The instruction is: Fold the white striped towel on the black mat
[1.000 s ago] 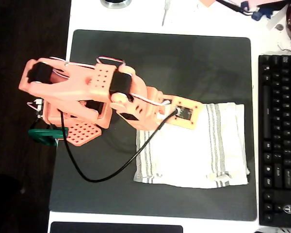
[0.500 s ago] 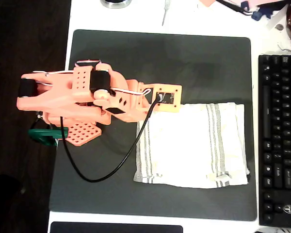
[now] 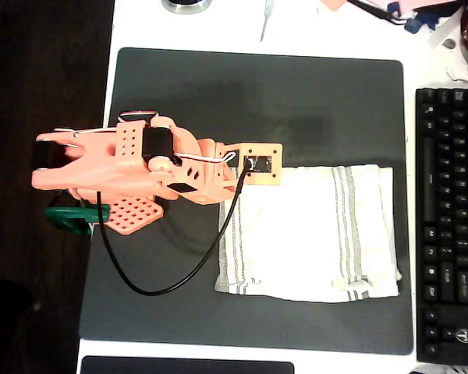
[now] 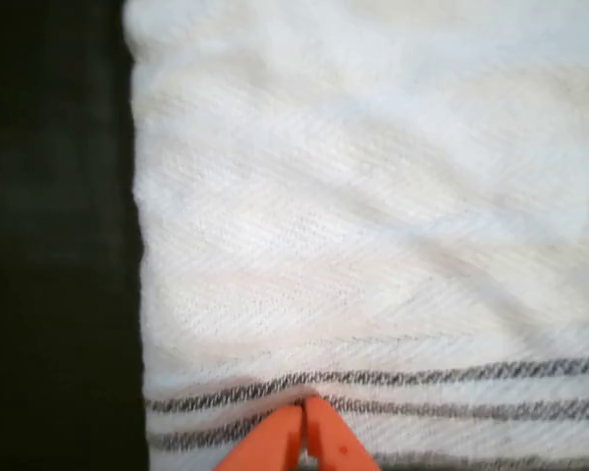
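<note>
**Arm pulled back to the towel's corner; fold looks made**

Since a second ago I see the arm has drawn back from over the towel's upper middle, so its head now sits at the upper left corner of the towel (image 3: pixel 308 232) in the overhead view; the cloth itself has not shifted.

From my wrist view the pincer (image 4: pixel 302 422) has its two orange tips pressed together, above the striped band of the towel. I cannot tell whether any cloth is caught between them.

By my judgement the work looks done: the towel lies folded as one rectangle, with a part turned over onto itself. Gripping an edge and carrying it across is already done.

The towel rests on the right half of the black mat (image 3: pixel 218 78), its right edge near the mat's right border. It is white and slightly wrinkled, with thin grey stripes near its left and right edges.
</note>
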You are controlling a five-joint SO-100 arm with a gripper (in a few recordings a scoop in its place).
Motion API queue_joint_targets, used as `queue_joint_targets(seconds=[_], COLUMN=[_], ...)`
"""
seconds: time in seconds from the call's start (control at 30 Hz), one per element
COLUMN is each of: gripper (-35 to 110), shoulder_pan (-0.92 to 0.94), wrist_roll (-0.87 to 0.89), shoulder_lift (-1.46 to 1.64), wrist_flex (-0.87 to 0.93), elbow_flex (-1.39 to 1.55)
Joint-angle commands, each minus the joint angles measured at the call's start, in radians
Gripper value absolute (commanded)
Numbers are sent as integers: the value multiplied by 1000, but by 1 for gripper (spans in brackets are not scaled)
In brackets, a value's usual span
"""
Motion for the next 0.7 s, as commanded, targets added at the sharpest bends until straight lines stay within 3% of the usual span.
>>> queue_joint_targets(seconds=[0.0, 0.37, 0.53, 0.67], gripper=[0, 0, 0, 0], shoulder_pan=[-3, -11, -153, -146], wrist_roll=[-12, 35, 23, 21], shoulder_lift=[29, 31, 31, 31], wrist_flex=[15, 58, 58, 58], elbow_flex=[31, 51, 52, 52])
